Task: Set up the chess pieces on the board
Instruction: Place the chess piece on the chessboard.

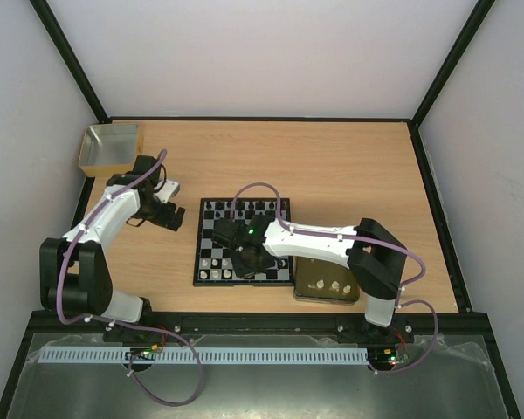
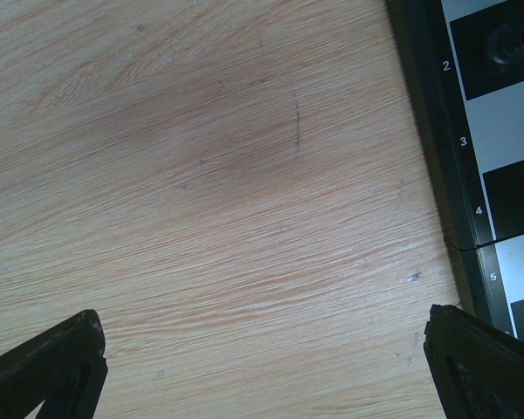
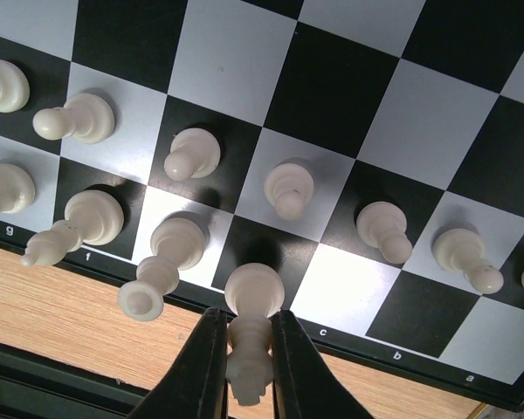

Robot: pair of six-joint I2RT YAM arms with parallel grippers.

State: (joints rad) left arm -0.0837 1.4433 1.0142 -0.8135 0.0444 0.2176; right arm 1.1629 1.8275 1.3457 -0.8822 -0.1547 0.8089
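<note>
Right wrist close-up: right claw [image 3: 249, 371] pinching a white piece [image 3: 254, 292] on the board's [image 3: 332, 87] nearest row.
Unseen from above: fingers [image 3: 205, 367] pressed onto that piece's upper half, base on the dark square next to the letter c, other white pieces [image 3: 288, 188] standing in two rows around it. Left wrist view only: left claw [image 2: 262, 349] spread wide over bare table [image 2: 201, 175], just beside the board's numbered rim, one black piece [image 2: 506, 44] cut off at the corner. Top view only: black pieces [image 1: 244, 207] along the far row, too small to name; box [image 1: 310, 275] with pale pieces, partly hidden under the right arm; grip itself lost among dark shapes.
</note>
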